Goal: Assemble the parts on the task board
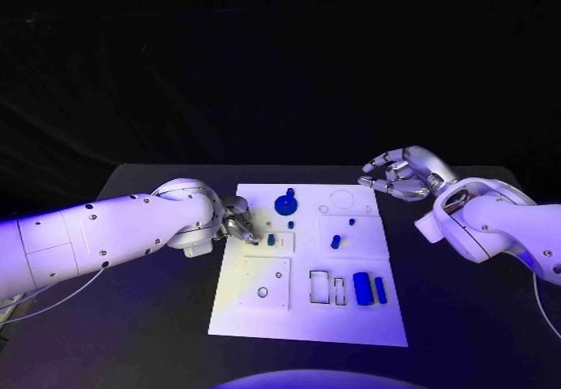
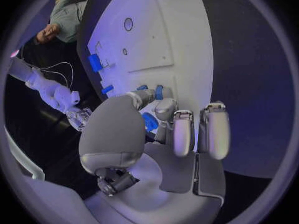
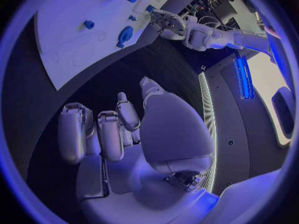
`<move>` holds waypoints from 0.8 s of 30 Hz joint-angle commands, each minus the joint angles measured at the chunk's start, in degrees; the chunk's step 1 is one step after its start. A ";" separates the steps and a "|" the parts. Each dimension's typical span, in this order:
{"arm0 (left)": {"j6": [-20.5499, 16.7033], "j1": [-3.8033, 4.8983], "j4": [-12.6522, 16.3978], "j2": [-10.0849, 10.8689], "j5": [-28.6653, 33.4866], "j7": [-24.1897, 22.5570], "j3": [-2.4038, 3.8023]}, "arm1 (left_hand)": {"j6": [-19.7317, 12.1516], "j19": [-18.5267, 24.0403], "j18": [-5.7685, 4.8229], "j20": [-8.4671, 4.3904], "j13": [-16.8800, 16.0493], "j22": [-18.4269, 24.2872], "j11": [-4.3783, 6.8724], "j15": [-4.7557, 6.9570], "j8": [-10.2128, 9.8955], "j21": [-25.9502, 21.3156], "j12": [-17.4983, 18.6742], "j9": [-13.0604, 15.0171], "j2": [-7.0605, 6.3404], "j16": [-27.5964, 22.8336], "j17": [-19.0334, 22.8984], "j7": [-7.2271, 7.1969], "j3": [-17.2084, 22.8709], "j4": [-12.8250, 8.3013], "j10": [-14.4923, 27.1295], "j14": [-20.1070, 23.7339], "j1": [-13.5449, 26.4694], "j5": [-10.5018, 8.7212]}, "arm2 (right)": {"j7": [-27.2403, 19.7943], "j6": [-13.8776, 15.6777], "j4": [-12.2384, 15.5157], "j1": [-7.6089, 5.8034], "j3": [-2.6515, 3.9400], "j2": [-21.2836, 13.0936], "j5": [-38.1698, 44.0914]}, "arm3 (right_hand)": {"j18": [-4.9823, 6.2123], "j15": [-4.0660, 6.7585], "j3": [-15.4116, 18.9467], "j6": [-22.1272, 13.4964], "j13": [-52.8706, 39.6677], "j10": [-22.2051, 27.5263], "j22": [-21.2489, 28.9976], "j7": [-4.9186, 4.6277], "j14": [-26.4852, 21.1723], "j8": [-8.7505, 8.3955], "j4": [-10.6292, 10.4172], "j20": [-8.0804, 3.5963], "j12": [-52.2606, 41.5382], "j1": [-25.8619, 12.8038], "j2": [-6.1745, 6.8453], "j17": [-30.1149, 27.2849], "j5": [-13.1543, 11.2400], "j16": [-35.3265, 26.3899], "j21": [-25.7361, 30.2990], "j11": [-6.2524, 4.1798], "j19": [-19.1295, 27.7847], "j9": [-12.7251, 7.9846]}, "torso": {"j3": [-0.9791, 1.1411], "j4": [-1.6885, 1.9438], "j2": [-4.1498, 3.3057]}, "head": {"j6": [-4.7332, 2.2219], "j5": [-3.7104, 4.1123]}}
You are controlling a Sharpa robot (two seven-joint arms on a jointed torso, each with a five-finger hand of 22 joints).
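Observation:
The white task board (image 1: 310, 324) lies mid-table. On it are a round blue knob part (image 1: 286, 203), a small blue piece (image 1: 336, 241) and two blue bars (image 1: 370, 288). My left hand (image 1: 240, 223) is over the board's left edge. In the left wrist view my left hand (image 2: 162, 134) pinches a small blue part (image 2: 149, 122) between thumb and a finger, just above the board (image 2: 187, 45), with another small blue piece (image 2: 159, 91) by the fingertips. My right hand (image 1: 400, 174) hovers off the board's far right corner and holds nothing. Its fingers (image 3: 109, 129) are loosely bent.
The black table (image 1: 140, 324) surrounds the board, with bare room on both sides. Near the board's front left sits a raised square plate with a round hole (image 1: 263, 285). Rectangular slots (image 1: 319, 287) lie beside the two bars.

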State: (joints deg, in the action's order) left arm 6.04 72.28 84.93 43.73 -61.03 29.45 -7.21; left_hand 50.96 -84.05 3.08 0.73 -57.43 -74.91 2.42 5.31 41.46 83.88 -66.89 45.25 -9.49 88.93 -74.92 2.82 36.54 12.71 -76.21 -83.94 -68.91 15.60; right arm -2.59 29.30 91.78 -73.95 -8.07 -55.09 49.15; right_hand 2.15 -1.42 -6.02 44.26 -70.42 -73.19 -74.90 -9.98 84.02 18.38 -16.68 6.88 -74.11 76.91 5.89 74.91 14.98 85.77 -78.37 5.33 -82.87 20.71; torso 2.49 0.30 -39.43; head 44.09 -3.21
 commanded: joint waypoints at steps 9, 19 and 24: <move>2.10 -0.17 -0.47 -0.52 -0.05 0.68 -0.15 | 1.50 -1.52 -0.66 -0.38 0.02 -3.56 0.10 0.46 0.60 0.23 0.06 -0.25 0.60 0.34 -13.52 -1.35 0.56 -0.92 -0.31 -5.64 1.23 -0.75 | -0.23 -0.48 0.04 0.04 0.00 -0.01 0.59 | 0.99 0.54 0.20 -0.32 0.16 0.26 -6.59 -0.06 3.51 0.47 0.14 0.04 0.19 -0.50 -0.17 4.93 0.30 -0.22 0.31 -0.12 0.51 -0.07 | 0.07 -0.09 0.03 | 0.26 -0.06; 2.19 -0.17 -0.75 -0.80 -0.37 0.74 -0.16 | 1.90 -1.59 -0.70 -0.43 -0.09 -3.79 0.21 0.56 0.98 0.31 -0.10 -0.84 0.07 0.40 -13.62 -1.50 -2.95 2.00 -0.40 -5.67 4.16 -0.68 | -0.27 -0.49 -0.06 0.05 0.00 0.03 0.59 | 0.99 0.55 0.22 -0.33 0.18 0.28 -6.59 -0.06 3.49 0.49 0.13 0.04 0.21 -0.54 -0.17 4.84 0.30 -0.26 0.31 -0.12 0.51 -0.08 | 0.11 -0.05 0.03 | 0.36 -0.04; 2.33 -0.17 -0.85 -0.88 -0.40 0.75 -0.16 | 2.08 -1.64 -0.72 -0.46 -0.11 -3.93 0.23 0.58 1.09 0.37 -0.16 -1.23 -0.61 0.43 -13.69 -1.52 -5.09 3.58 -0.41 -5.68 5.67 -0.63 | -0.32 -0.46 -0.12 0.09 0.00 0.06 0.59 | 1.03 0.55 0.32 -0.39 0.26 0.35 -6.47 -0.07 3.46 0.52 0.06 0.03 0.27 -0.76 -0.15 4.71 0.27 -0.33 0.50 -0.11 0.61 -0.11 | 0.08 -0.05 0.04 | 0.39 -0.03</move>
State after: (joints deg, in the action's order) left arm 6.91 72.22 83.98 43.02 -61.28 29.91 -7.30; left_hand 53.14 -84.04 3.08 0.73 -57.51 -74.91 2.65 5.52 42.98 83.88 -66.89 44.12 -9.91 89.15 -74.91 0.71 31.56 16.33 -76.43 -84.14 -63.52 15.00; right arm -2.58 29.31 91.66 -73.91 -8.07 -55.06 49.18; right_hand 2.16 -1.42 -6.03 44.26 -70.19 -73.19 -74.94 -9.98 84.02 18.63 -16.68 7.09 -74.11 76.77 5.75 74.91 14.97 85.77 -78.16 5.33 -82.66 20.66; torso 2.60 0.24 -39.41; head 44.48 -3.26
